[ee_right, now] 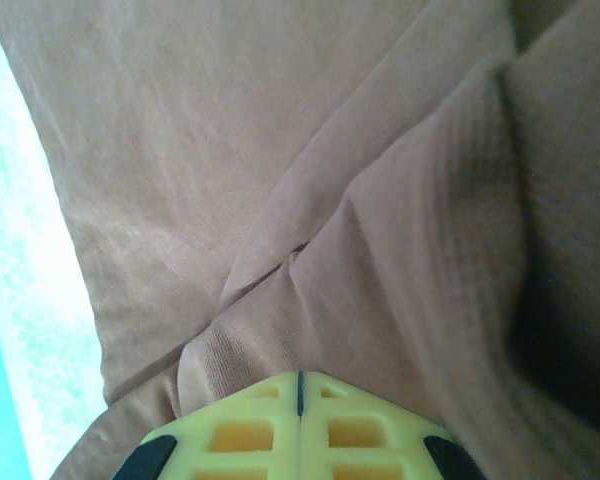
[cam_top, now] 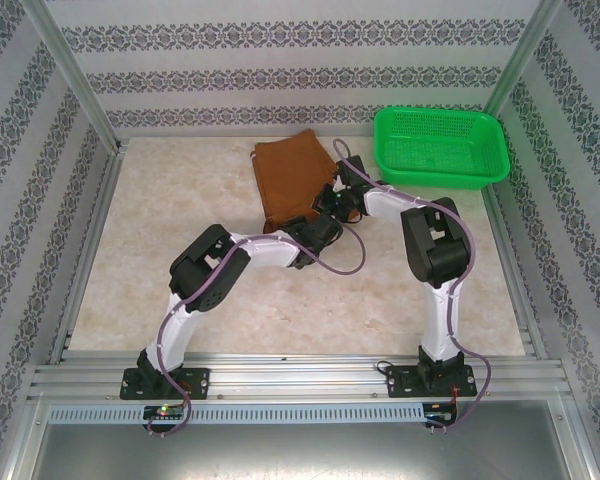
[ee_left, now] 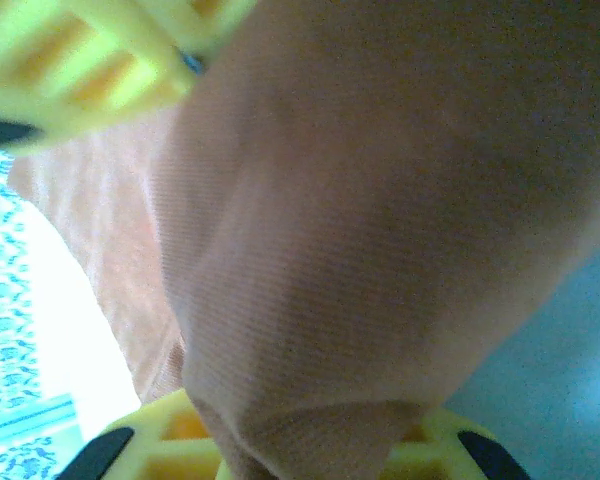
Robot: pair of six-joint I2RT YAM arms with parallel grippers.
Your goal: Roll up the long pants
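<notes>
- Long pants [cam_top: 292,180]: rust-brown soft fabric, folded into a compact, roughly square bundle. It lies at the far middle of the surface [cam_top: 180,210], its far edge near the back wall [cam_top: 280,80].
- Left end effector [ee_left: 305,445]: clamped on a thick fold of the long pants. The cloth fills the gap between its yellow fingers [ee_left: 170,440]. From above it sits at the bundle's near edge [cam_top: 300,226].
- Right end effector [ee_right: 300,385]: pressed together, with the yellow pads [ee_right: 250,430] meeting along a thin seam. Creases in the fabric run to the tips, so a thin layer looks pinched there. From above it sits at the bundle's right edge [cam_top: 332,197].
- Green basket [cam_top: 442,182]: plastic lattice, set at the far right of the surface. It stands just right of the long pants and apart from them.
- Surface: pale, marbled.
- Back wall: bands of grey floral pattern.
- Aluminium rail [cam_top: 300,375]: runs along the near edge and carries both arm bases.
</notes>
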